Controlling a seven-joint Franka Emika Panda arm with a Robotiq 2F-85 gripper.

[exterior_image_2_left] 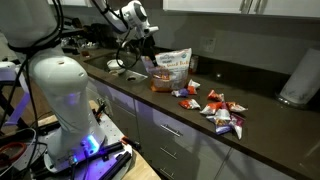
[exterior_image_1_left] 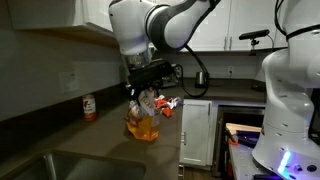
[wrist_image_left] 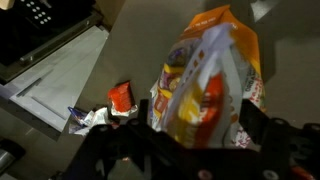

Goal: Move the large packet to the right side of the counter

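Now we see the gripper [exterior_image_1_left: 148,90] with its jaws closing around the top of the large packet [exterior_image_1_left: 143,120], upright on or just above the counter [exterior_image_1_left: 100,142], small red-white packets [exterior_image_2_left: 222,112] lying nearby.

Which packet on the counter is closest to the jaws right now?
The large packet: the tall clear bag with orange contents, right under the jaws. The small red-white packets lie scattered farther along the counter.
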